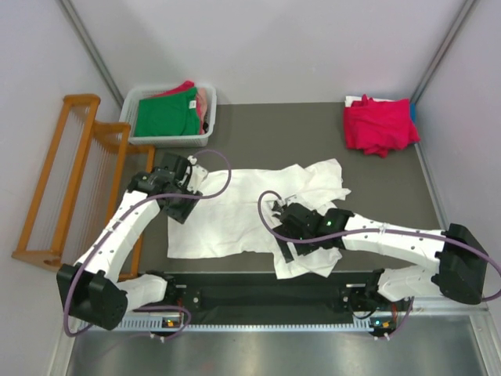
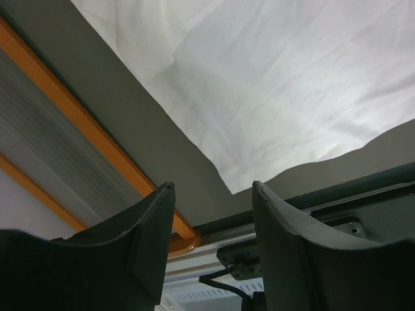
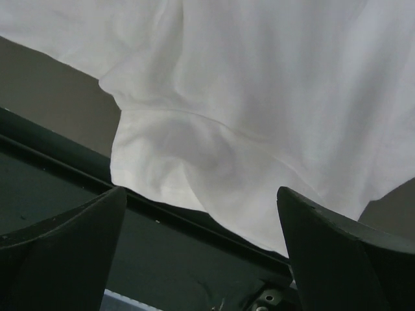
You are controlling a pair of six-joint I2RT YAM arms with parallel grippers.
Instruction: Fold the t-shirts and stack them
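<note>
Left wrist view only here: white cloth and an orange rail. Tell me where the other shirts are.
Observer: A green t-shirt lies in the white basket at the far left, pinkish red cloth behind it.
Operator: Report any stack.
Observer: Crimson t-shirts sit loosely piled at the far right corner.
Operator: Give me the right arm.
Observer: Its fingers stand wide open above the white t-shirt's near right edge, holding nothing.
</note>
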